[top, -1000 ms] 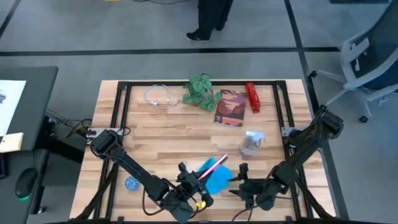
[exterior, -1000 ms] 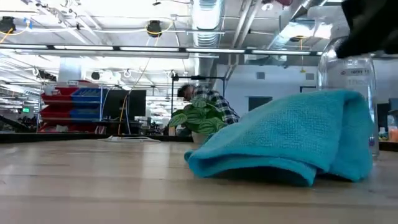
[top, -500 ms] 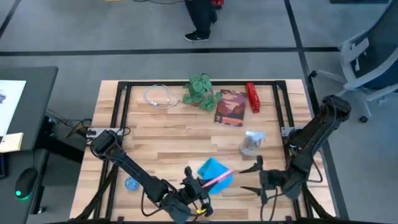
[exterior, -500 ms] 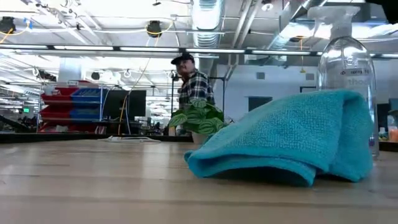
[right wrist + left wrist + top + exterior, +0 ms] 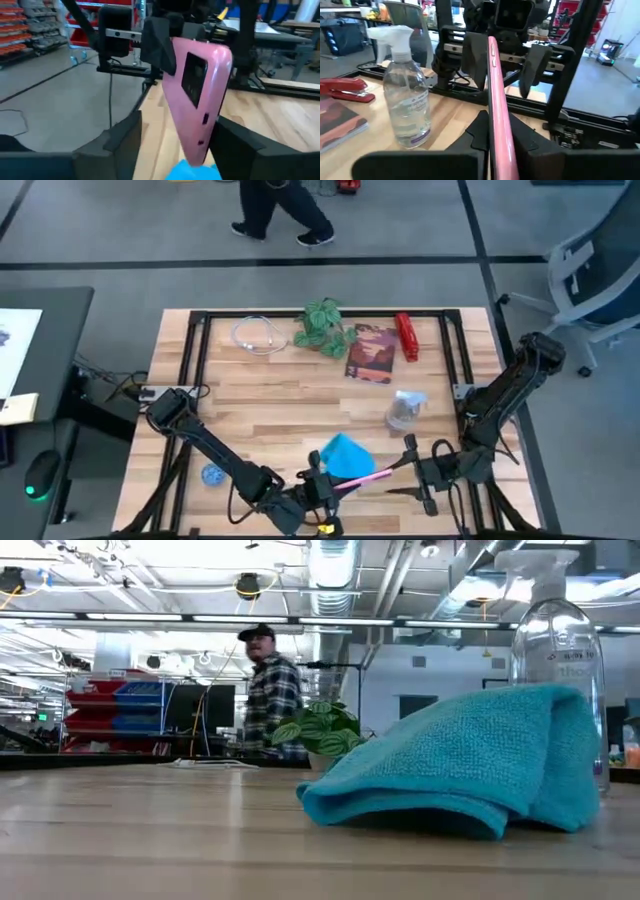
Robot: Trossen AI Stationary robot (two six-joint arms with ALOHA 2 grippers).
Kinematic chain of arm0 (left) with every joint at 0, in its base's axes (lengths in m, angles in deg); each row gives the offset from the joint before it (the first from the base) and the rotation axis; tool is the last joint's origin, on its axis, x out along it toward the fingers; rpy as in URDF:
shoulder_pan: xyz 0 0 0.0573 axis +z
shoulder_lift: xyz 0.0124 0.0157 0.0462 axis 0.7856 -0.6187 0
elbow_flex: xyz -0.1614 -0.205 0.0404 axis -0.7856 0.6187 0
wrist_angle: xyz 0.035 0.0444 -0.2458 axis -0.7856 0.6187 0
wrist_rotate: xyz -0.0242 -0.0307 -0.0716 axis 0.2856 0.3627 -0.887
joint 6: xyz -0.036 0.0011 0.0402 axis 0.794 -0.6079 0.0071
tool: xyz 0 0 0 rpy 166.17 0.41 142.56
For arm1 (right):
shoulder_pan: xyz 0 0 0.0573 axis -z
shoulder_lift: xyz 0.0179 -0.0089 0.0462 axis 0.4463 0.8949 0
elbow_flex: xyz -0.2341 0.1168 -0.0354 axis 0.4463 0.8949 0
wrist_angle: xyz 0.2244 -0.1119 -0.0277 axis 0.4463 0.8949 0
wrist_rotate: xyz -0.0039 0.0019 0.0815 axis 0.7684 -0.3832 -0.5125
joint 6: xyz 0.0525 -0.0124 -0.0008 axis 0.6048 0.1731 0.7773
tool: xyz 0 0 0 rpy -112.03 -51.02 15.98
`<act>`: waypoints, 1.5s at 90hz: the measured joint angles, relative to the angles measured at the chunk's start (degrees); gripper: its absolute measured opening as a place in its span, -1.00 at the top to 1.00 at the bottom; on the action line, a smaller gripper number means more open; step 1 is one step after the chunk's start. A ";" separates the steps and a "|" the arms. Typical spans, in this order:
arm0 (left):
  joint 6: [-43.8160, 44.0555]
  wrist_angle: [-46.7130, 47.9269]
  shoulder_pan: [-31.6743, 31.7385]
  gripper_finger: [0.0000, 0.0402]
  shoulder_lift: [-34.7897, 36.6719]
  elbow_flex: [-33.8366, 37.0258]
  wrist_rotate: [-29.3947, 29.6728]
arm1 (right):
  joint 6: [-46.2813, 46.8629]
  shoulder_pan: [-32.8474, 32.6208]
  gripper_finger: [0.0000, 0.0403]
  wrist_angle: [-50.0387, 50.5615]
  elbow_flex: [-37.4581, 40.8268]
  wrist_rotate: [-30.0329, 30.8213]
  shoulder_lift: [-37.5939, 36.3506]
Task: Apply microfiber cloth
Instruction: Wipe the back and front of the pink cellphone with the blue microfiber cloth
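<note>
The sky-blue microfiber cloth (image 5: 345, 453) (image 5: 460, 765) lies bunched on the table near its front edge, and no gripper touches it. My left gripper (image 5: 333, 483) is at the near edge beside the cloth, shut on a pink-cased phone (image 5: 362, 477) (image 5: 196, 100). The phone points toward the table's right. My right gripper (image 5: 405, 470) faces it from the right and is open. Its fingers (image 5: 475, 62) stand on either side of the phone's free end without touching it. My left gripper pinches the phone's left end (image 5: 496, 137) between its two fingers, one on each flat face. The fingers reach level from the table's left, along the phone's length. The phone stands on its long edge and sticks out toward the right, lifted clear above the cloth's near edge.
A clear spray bottle (image 5: 404, 410) stands just beyond the cloth. A plant (image 5: 322, 326), a book (image 5: 370, 352), a red stapler (image 5: 406, 337) and a white cable (image 5: 258, 335) lie along the far edge. A small blue ball (image 5: 211, 475) is at the near left. A person walks beyond the table.
My left gripper has moved slightly toward the table's near edge. It has swung the phone from slanting over the cloth to pointing right, off the cloth's near side. My right gripper has backed away from the cloth toward the right edge. The cloth has kept still.
</note>
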 joint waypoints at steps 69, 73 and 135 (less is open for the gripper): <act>-7.87 14.80 1.99 0.63 0.46 0.00 1.79 | 8.46 11.69 0.90 52.32 -19.88 -9.95 2.00; -8.58 14.84 2.46 0.63 0.46 0.00 0.16 | 7.37 12.61 0.90 52.70 -20.97 -11.42 3.49; -9.70 22.82 6.09 0.62 0.02 0.00 -9.42 | 3.34 19.34 0.90 69.60 -33.98 -18.48 16.51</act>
